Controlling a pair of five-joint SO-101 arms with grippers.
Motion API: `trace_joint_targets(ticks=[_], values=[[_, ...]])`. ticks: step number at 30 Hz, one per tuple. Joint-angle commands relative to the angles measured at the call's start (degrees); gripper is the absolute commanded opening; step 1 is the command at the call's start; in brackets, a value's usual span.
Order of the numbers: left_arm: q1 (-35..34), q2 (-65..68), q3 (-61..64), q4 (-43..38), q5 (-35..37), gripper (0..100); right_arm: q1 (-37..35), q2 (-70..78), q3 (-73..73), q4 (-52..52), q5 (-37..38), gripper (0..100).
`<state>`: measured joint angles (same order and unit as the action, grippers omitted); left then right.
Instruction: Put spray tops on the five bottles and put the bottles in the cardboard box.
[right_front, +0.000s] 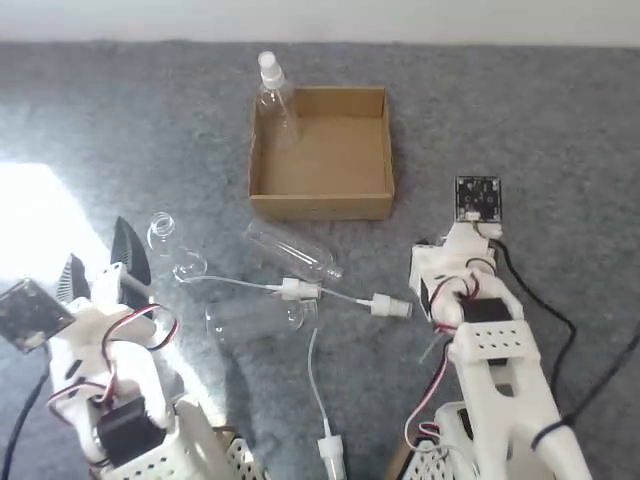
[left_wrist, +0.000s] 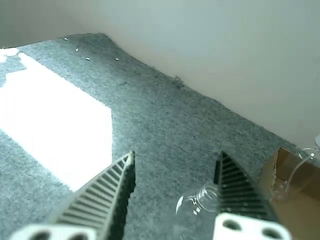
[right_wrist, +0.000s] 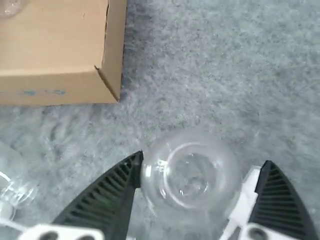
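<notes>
Left hand (left_wrist: 176, 154) spread over grey worktop (left_wrist: 150, 115), uncapped bottle (left_wrist: 197, 201) just beside one finger. Right hand (right_wrist: 202, 159) open at clear bottle (right_wrist: 187, 180) near cardboard box (right_wrist: 55, 50).

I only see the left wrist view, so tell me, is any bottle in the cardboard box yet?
Observer: Yes, one bottle with a spray top leans in a far corner of the cardboard box.
Operator: Any spray tops lying around?
Observer: Four loose spray tops lie on the carpet, tubes attached.
Operator: And the right arm?
Observer: The right gripper is at a clear bottle seen end-on, near a corner of the box.
</notes>
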<state>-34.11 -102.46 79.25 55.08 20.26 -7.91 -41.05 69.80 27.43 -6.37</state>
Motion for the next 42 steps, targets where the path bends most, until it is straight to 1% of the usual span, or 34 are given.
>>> trace_joint_targets(ticks=[1,5,19,25,40,42], values=[[-0.18,-0.26,-0.48,-1.41,0.26,24,0.13,-1.71,-9.49,10.15,0.18,32.8],[-0.18,-0.26,-0.48,-1.41,0.26,24,0.13,-1.71,-12.13,13.05,0.18,32.6],[-0.18,-0.26,-0.48,-1.41,0.26,24,-0.48,-1.71,-13.71,13.05,0.18,32.5],[-0.18,-0.26,-0.48,-1.41,0.26,24,-0.75,-1.71,-13.71,12.88,0.18,26.0],[-0.09,-0.26,-0.48,-1.41,0.26,24,-0.31,-1.71,-13.71,13.49,0.53,25.2],[-0.09,-0.26,-0.48,-1.41,0.26,24,-0.31,-1.71,-13.71,13.49,0.53,23.5]])
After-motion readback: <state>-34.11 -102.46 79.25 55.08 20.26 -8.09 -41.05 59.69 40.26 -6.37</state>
